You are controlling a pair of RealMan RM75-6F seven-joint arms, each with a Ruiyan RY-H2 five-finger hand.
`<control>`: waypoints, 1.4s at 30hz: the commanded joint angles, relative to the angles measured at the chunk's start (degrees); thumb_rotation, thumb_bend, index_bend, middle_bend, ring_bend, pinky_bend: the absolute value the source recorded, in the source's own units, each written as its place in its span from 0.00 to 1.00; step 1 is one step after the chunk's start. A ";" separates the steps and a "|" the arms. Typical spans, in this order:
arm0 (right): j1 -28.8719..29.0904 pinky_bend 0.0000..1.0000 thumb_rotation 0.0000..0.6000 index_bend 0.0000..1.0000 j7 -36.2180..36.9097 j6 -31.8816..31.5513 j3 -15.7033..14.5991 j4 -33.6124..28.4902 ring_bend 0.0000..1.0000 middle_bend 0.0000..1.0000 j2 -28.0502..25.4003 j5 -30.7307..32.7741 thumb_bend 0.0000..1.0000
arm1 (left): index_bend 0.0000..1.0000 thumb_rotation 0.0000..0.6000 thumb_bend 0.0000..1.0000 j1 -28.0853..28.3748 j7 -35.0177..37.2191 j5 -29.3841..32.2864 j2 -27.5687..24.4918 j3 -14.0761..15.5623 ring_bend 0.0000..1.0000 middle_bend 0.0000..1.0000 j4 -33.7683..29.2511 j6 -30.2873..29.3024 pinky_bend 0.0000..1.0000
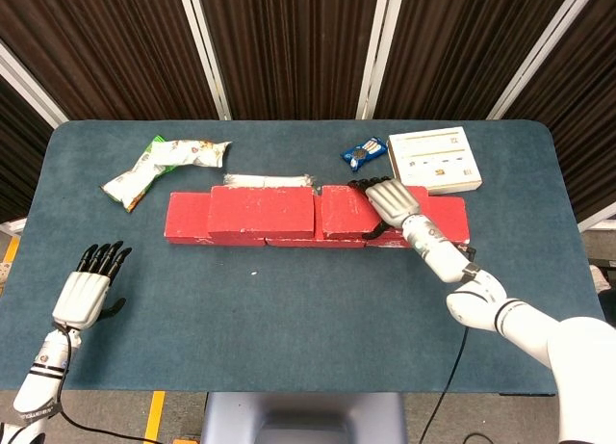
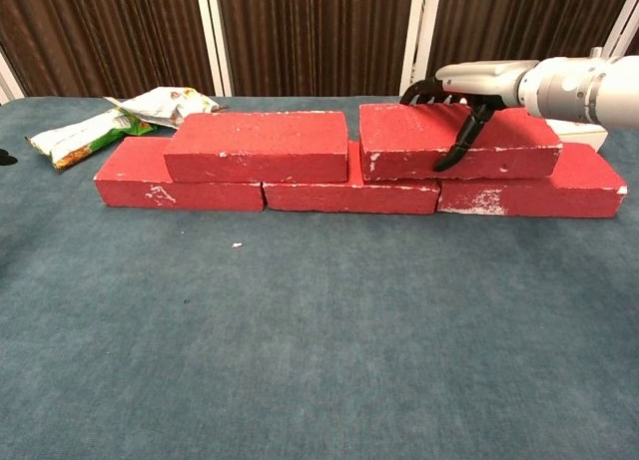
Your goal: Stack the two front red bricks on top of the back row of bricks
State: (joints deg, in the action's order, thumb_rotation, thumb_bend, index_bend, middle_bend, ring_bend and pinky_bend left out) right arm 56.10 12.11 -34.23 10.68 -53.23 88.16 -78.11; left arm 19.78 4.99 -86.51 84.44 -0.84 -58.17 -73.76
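Note:
Three red bricks form the back row (image 2: pixel 349 196), whose left end (image 1: pixel 188 218) and right end (image 1: pixel 452 218) show in the head view. One red brick (image 2: pixel 258 147) lies on top of the row at the left. A second red brick (image 2: pixel 409 146) lies on top at the right, a narrow gap from the first, also seen from above (image 1: pixel 344 211). My right hand (image 2: pixel 469 81) grips this second brick, fingers over its back edge and thumb on its front face (image 1: pixel 390 198). My left hand (image 1: pixel 87 290) hovers open at the table's front left, far from the bricks.
A green snack bag (image 1: pixel 159 165) lies at the back left. A white box (image 1: pixel 435 157) and a small blue packet (image 1: pixel 364 152) sit behind the row's right end. A white strip (image 1: pixel 269 179) lies just behind the bricks.

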 commanded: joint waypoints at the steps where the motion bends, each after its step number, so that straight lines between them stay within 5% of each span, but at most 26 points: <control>1: 0.37 0.52 1.00 0.44 -1.05 0.56 0.19 -0.16 0.36 0.50 0.32 0.98 0.15 | 0.00 1.00 0.27 0.07 0.15 0.07 -0.06 -0.04 0.00 0.00 0.07 0.24 0.05; 10: 1.31 0.50 1.00 0.33 -3.50 2.71 0.73 -1.77 0.30 0.45 0.20 3.95 0.15 | 0.00 1.00 0.27 -0.09 0.67 0.25 -0.51 -0.66 0.00 0.00 0.22 -0.46 0.05; 18: 1.66 0.47 1.00 0.13 -7.48 2.46 0.90 -2.39 0.20 0.32 0.38 6.17 0.15 | 0.00 1.00 0.27 -0.09 1.49 0.49 -0.94 -0.97 0.00 0.00 0.10 -0.33 0.05; 42: 2.42 0.45 1.00 0.03 -11.64 4.65 1.53 -3.32 0.17 0.27 0.15 12.36 0.15 | 0.00 1.00 0.27 -0.07 2.02 0.37 -1.33 -1.10 0.00 0.00 -0.11 -0.24 0.05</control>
State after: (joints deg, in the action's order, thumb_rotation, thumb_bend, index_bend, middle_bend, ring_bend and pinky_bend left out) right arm 58.47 0.49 -29.61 12.21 -56.58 88.27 -65.78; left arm 19.71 7.01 -86.14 83.11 -1.94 -58.27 -74.00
